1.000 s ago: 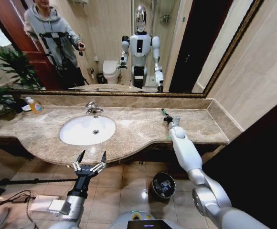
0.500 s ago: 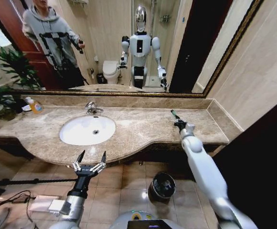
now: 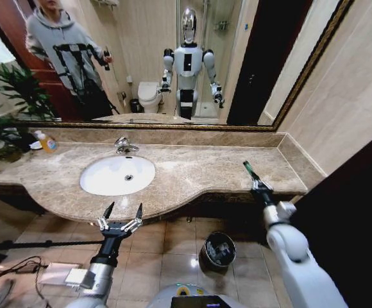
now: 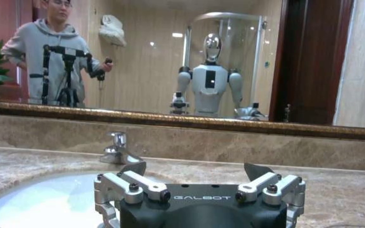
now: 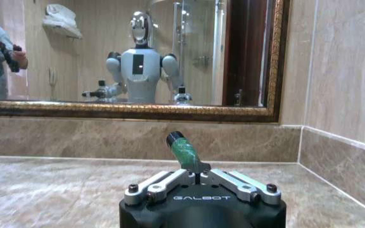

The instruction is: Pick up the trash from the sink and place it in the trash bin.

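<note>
My right gripper (image 3: pixel 258 185) is shut on the trash, a tiny green bottle (image 3: pixel 251 172) with a black cap. It holds it over the right end of the countertop, near the front edge. From the right wrist the bottle (image 5: pixel 184 151) sticks up tilted out of the shut right gripper (image 5: pixel 199 175). The white oval sink (image 3: pixel 102 178) lies at the counter's left, its chrome faucet (image 3: pixel 125 146) behind it. On the floor under the counter stands the dark round trash bin (image 3: pixel 219 250), below and left of the right gripper. My left gripper (image 3: pixel 122 214) hangs open in front of the sink (image 4: pixel 30 206).
A yellow-orange soap bottle (image 3: pixel 47 142) stands at the counter's far left beside a leafy plant (image 3: pixel 6 106). A large mirror (image 3: pixel 173 58) covers the wall behind. A tiled wall closes the right end. Cables and a white box (image 3: pixel 61 274) lie on the floor at left.
My right arm has drawn back and to the right with the green bottle, from mid-counter to the front right edge. The left arm has not moved.
</note>
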Tool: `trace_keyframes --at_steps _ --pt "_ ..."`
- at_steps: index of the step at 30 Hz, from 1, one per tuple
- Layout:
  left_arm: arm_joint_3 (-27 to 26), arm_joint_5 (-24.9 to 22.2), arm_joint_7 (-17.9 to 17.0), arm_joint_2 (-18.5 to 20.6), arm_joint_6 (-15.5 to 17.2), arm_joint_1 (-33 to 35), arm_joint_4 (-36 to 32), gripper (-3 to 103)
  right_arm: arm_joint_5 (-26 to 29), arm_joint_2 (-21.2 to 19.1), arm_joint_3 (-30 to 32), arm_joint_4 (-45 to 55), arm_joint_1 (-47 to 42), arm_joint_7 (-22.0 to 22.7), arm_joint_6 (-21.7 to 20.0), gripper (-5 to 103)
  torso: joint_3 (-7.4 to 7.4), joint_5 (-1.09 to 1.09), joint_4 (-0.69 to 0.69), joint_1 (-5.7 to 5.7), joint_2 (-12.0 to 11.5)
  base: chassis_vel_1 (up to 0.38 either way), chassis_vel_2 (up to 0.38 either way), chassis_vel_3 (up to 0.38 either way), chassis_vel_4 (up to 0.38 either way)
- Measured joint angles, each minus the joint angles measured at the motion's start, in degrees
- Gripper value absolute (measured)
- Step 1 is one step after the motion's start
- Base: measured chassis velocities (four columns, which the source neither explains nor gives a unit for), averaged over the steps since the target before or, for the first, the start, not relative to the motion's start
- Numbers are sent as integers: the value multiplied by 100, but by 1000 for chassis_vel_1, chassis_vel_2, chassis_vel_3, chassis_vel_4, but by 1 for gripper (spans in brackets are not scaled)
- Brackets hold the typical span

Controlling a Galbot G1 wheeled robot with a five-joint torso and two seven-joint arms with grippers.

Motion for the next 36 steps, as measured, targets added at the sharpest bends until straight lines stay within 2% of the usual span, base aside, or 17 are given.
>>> trace_keyframes --at_steps 2,3,11,14,15,20,25,27,36 --pt "0 0 1 1 0 0 0 100 -34 21 -67 31 -48 -4 30 0 0 0 1 0 0 0 0 0 0" --pt "0 0 0 0 0 0 0 100 -113 103 -112 107 -193 -25 104 0 0 2 6 1 0 0 0 0 0" --pt "0 0 0 0 0 0 0 100 -535 763 -51 296 -1176 -137 745 0 0 0 3 1 0 0 0 0 0" --pt "0 0 0 0 0 0 0 100 -718 1050 -74 170 -1476 -178 1080 0 0 0 3 1 0 0 0 0 0" --pt "0 0 0 0 0 0 0 100 -718 1050 -74 170 -1476 -178 1080 0 0 0 3 1 0 0 0 0 0" --pt "0 0 0 0 0 0 0 100 -802 1354 -229 -315 -1955 -281 1595 0 0 0 3 1 0 0 0 0 0" --pt "0 0 0 0 0 0 0 100 -978 1372 -298 -898 -1994 -299 1876 0 1 -1 3 1 0 0 0 0 0" --pt "0 0 1 0 0 0 0 100 -1223 1368 -321 -1479 -1865 -297 2057 0 1 2 3 1 -1 0 0 0 0" --pt "0 0 0 0 0 0 0 100 -1419 1353 -416 -2348 -1514 -416 2014 0 1 1 3 1 -1 0 0 0 0"
